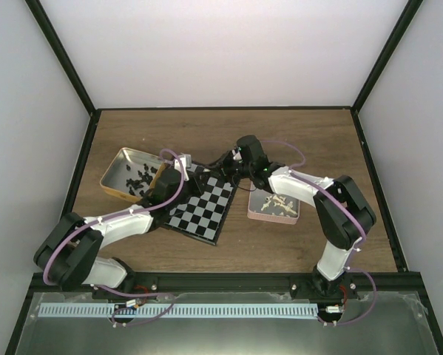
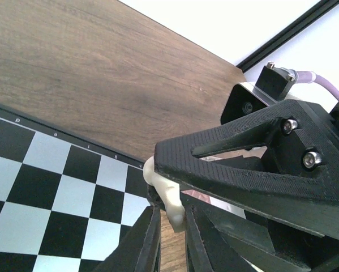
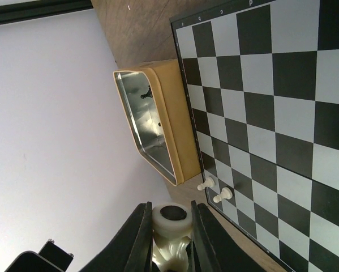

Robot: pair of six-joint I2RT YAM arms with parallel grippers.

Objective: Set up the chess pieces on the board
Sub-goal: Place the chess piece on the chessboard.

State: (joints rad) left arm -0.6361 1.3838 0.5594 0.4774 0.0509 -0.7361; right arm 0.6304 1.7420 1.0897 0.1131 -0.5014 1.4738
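Left pincer (image 2: 170, 212) and right pincer (image 3: 169, 212) each clamp a chess piece (image 2: 161, 181).

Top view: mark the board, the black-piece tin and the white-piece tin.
board (image 1: 206, 212), top view, bare squares in its near half.
black-piece tin (image 1: 127, 161), top view, bare inner floor at far end.
white-piece tin (image 1: 274, 218), top view, near rim.

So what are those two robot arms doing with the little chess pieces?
They are setting up a chess game. The right gripper pinches one cream-white piece close to the board. The left gripper is right beside it with a cream-white figure at its fingertips; I can't tell if it grips it. I can see two white pawns standing on the board. Black pieces wait in the left tin, spare white ones in the right tin.
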